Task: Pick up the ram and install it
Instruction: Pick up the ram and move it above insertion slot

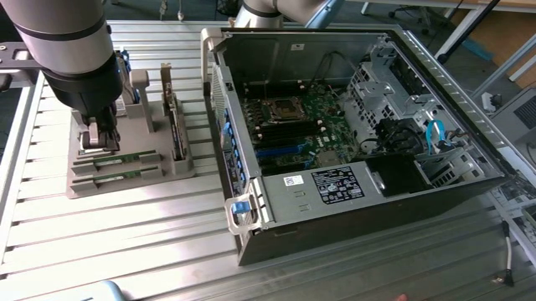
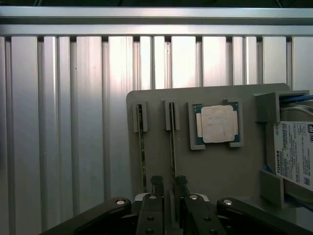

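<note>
From my remote station: on the slatted surface (image 1: 125, 238), the grey tray (image 2: 234, 166) carries two green sticks set on edge, a spare stick (image 2: 142, 147) and the ram (image 2: 172, 147). My pincer (image 2: 168, 185) stands wide around the ram's end, gripping nothing. Also in the tray are one silver processor (image 2: 216, 123) and one hard drive (image 2: 293, 152) labelled TOSHIBA. One open computer case (image 1: 277, 56) lies at the exterior view's right.

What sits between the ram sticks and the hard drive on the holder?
The square processor chip, in its own pocket on the gray holder, as the wrist view shows.
</note>
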